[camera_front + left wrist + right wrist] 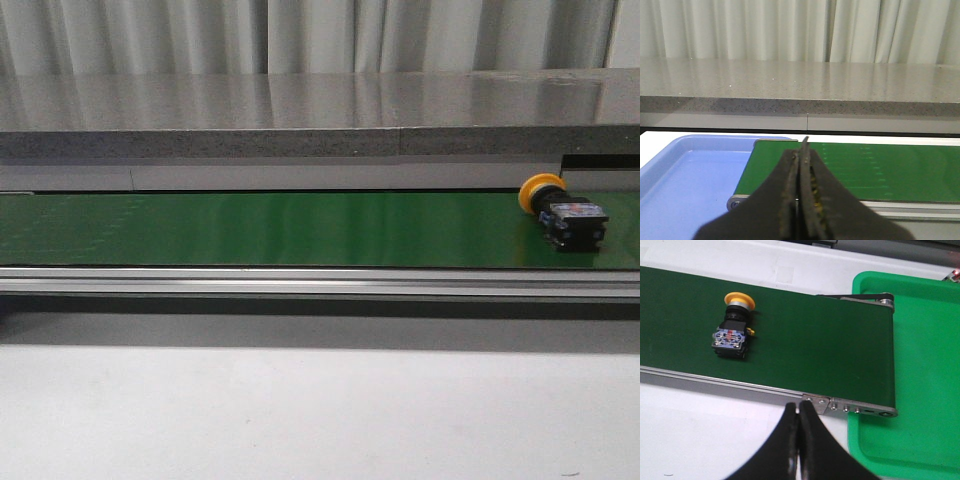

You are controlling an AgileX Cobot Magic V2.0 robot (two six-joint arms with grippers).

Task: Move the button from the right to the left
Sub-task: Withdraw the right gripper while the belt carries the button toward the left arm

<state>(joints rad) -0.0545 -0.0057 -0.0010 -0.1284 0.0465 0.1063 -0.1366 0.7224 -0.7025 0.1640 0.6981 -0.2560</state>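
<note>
The button (560, 210) lies on its side on the green conveyor belt (280, 228) near the belt's right end, its yellow-orange cap toward the far edge and its black body toward me. It also shows in the right wrist view (733, 327), with red-blue marks on its base. My right gripper (799, 407) is shut and empty, over the white table just short of the belt's near rail, apart from the button. My left gripper (801, 150) is shut and empty, over the belt's left end (850, 170). Neither gripper shows in the front view.
A blue tray (685, 185) sits beyond the belt's left end. A green tray (925, 365) sits beyond the belt's right end. A grey stone counter (320, 115) runs behind the belt. A metal rail (320, 280) edges the belt's near side, with white table (300, 410) in front.
</note>
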